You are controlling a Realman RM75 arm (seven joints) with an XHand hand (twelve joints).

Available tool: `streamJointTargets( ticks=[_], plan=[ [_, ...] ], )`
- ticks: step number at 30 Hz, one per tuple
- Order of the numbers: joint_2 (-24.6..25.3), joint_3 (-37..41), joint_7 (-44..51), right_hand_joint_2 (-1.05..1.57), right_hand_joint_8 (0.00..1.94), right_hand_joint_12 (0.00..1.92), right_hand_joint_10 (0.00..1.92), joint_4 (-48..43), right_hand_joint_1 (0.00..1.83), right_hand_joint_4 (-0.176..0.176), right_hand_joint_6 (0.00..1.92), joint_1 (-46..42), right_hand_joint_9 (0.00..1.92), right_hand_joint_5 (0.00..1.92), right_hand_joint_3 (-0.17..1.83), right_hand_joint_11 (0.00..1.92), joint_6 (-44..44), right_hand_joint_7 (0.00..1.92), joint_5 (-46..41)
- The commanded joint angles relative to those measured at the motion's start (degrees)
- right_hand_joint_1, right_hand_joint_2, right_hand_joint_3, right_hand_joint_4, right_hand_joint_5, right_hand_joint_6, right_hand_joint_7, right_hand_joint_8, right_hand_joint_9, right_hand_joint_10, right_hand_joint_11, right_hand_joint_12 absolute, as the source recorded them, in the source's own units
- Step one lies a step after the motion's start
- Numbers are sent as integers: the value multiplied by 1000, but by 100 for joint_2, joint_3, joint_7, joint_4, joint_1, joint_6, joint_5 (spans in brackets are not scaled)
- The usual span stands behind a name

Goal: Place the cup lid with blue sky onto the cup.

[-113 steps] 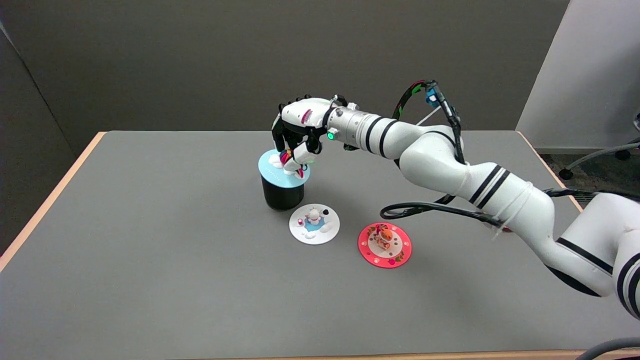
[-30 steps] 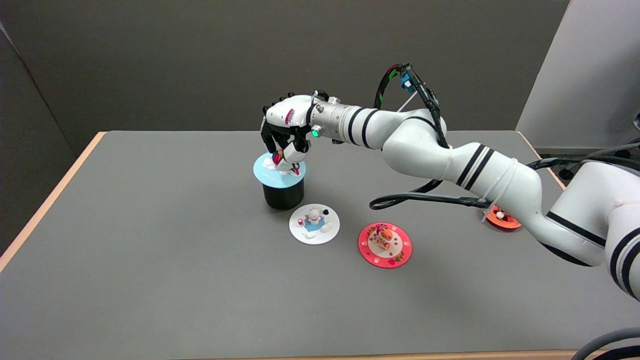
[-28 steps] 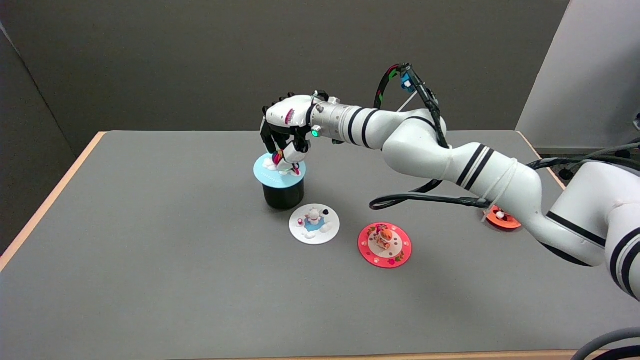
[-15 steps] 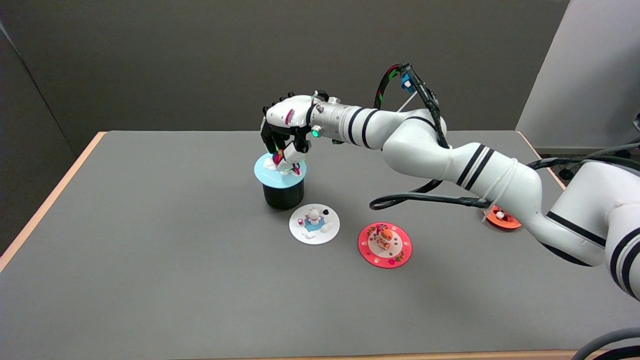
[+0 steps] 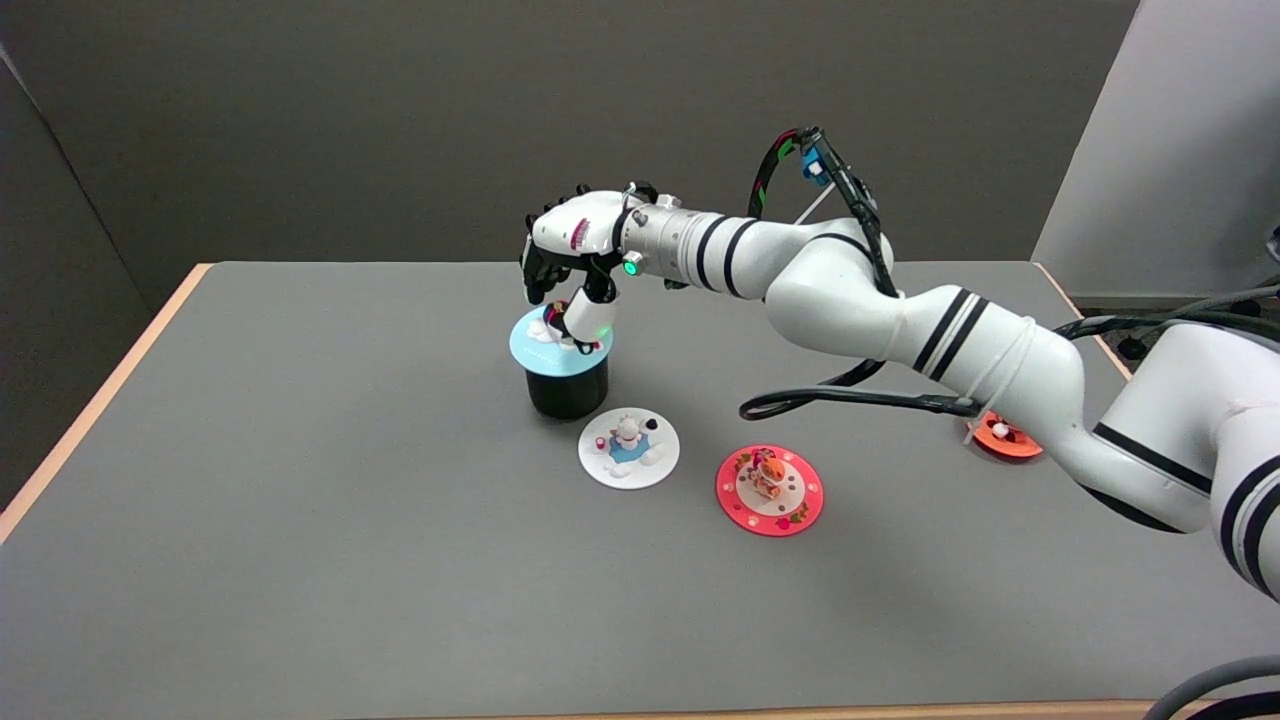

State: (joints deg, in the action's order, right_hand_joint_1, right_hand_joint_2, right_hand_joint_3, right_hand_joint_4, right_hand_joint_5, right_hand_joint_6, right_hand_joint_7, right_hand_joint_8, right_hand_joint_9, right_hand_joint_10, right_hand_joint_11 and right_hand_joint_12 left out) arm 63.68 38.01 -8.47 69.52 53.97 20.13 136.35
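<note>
Sky-blue round cup lid (image 5: 553,343) sits on black cylindrical cup (image 5: 567,389); right hand (image 5: 572,262) pinches its figurine knob; releasing remains.

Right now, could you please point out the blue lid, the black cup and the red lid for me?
blue lid (image 5: 530,346): head view, bare left part of its top.
black cup (image 5: 566,392): head view, front wall.
red lid (image 5: 803,490): head view, red right-hand border.

right arm (image 5: 850,300) outstretched, right hand (image 5: 570,265) palm down, fingers curled
</note>
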Motion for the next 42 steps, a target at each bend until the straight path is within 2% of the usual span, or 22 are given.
streamJointTargets(
  ticks=[1,6,12,15,17,20,25,27,29,31,33,35,37,38,39,42],
  plan=[
    [0,-7,0,558,167,1187,236,25,900,-61,254,-11,784,775,1025,254,-41,742,0],
    [8,163,8,525,160,1175,231,65,897,-64,220,-24,754,733,1035,259,-78,697,8],
    [-30,929,260,507,154,1170,227,385,911,-68,214,-253,735,716,1030,251,-252,662,304],
    [-54,1624,587,522,187,1218,225,725,964,-76,230,-545,743,741,1030,232,-428,702,304],
    [-64,2171,687,553,166,1165,231,995,921,-72,238,-855,766,754,1032,249,-655,726,304],
    [-64,2905,1008,624,181,1200,238,1412,912,-83,266,-1358,807,780,1024,248,-1014,800,304],
    [205,4105,1470,691,184,1252,253,2212,925,-83,280,-2421,850,800,999,254,-1584,854,304],
    [427,4514,1470,692,193,1191,246,2354,869,-98,291,-2826,820,798,1002,240,-1868,845,304],
    [653,4913,1470,666,204,1129,236,2488,841,-136,272,-3178,756,777,982,243,-2078,782,304],
    [766,5187,1470,640,197,1043,240,2663,792,-151,258,-3512,712,751,1013,254,-2207,740,304],
    [797,5360,1470,618,199,1045,224,2777,820,-163,237,-3725,687,731,987,240,-2289,711,296],
    [843,5519,1470,592,196,1007,218,2882,806,-166,216,-3974,647,694,991,251,-2470,677,296],
    [962,5653,1470,528,188,844,211,2931,779,-162,208,-4186,575,610,1006,312,-2680,586,296],
    [1056,5715,1470,467,184,712,221,2941,729,-150,209,-4298,505,499,1019,355,-2824,491,296],
    [1152,5779,1470,392,173,599,197,2943,757,-151,188,-4404,465,445,1031,398,-2966,378,296],
    [1286,5881,1470,326,136,525,187,2943,738,-155,174,-4656,399,362,987,423,-3191,241,296]
  ],
)
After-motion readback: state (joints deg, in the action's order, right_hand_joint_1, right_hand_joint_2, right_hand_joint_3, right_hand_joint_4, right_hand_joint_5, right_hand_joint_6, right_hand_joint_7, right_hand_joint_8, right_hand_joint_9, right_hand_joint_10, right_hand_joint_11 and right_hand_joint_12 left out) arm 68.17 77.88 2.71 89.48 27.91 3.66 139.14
